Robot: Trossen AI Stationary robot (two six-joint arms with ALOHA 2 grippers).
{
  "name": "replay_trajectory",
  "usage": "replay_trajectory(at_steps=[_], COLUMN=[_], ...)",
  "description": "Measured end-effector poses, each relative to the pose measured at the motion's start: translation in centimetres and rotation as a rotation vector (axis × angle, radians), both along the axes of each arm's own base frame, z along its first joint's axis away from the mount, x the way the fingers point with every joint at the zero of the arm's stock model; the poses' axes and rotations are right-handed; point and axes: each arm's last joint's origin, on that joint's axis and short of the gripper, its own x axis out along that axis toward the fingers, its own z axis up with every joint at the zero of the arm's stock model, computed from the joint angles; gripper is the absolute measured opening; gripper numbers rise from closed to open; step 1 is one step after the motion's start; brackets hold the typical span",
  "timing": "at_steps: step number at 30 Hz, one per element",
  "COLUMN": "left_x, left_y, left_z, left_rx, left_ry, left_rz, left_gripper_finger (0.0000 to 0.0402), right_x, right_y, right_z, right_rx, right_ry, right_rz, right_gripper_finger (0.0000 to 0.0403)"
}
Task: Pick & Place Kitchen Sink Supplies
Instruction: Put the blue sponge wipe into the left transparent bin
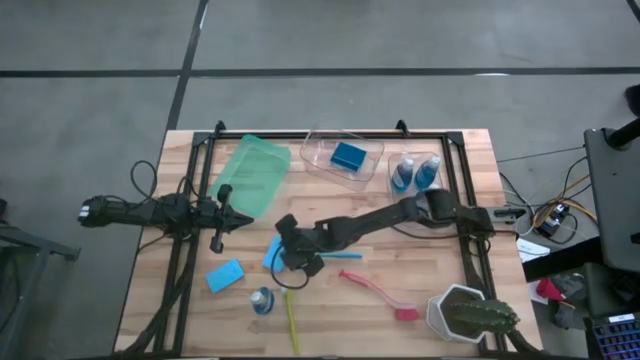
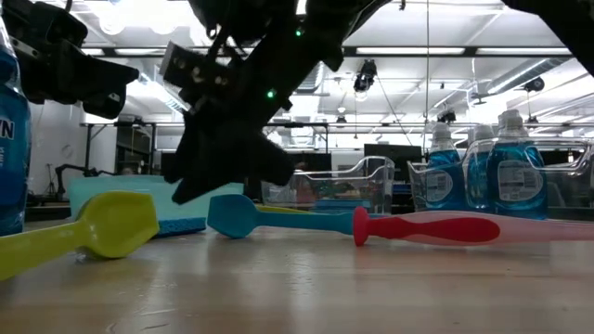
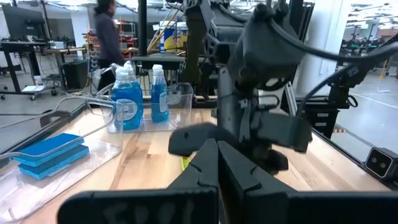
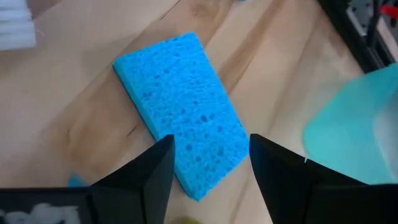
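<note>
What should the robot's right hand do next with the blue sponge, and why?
Probably lower a little and close. The right hand is open, its fingers on either side of the near end of the blue sponge, which lies flat on the table. The left hand waits at the table's left side.

Green bin (image 1: 252, 174), 2 clear bins (image 1: 322, 153), potted cactus (image 1: 468, 314), person (image 3: 109, 37).
</note>
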Motion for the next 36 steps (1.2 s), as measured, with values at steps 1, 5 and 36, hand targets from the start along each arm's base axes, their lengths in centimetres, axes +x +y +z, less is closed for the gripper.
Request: replay_trajectory(at_steps=[1, 5, 36], left_x=[0.0, 0.0, 0.0], left_y=[0.0, 0.0, 0.0], left_z=[0.0, 0.0, 0.0], left_rx=[0.0, 0.0, 0.0], left_ry=[0.0, 0.0, 0.0], left_rz=[0.0, 0.001, 0.0], left_gripper_finger=[0.0, 0.0, 0.0], right_x=[0.1, 0.0, 0.2], right_y=[0.1, 0.4, 1.2], right_z=[-0.2, -0.9, -3.5], right_rx=[-0.001, -0.025, -0.024], right_ry=[0.004, 0.033, 0.055], right_rz=[0.003, 0.035, 0.066], right_gripper_finger=[0.0203, 0.0203, 0.0091])
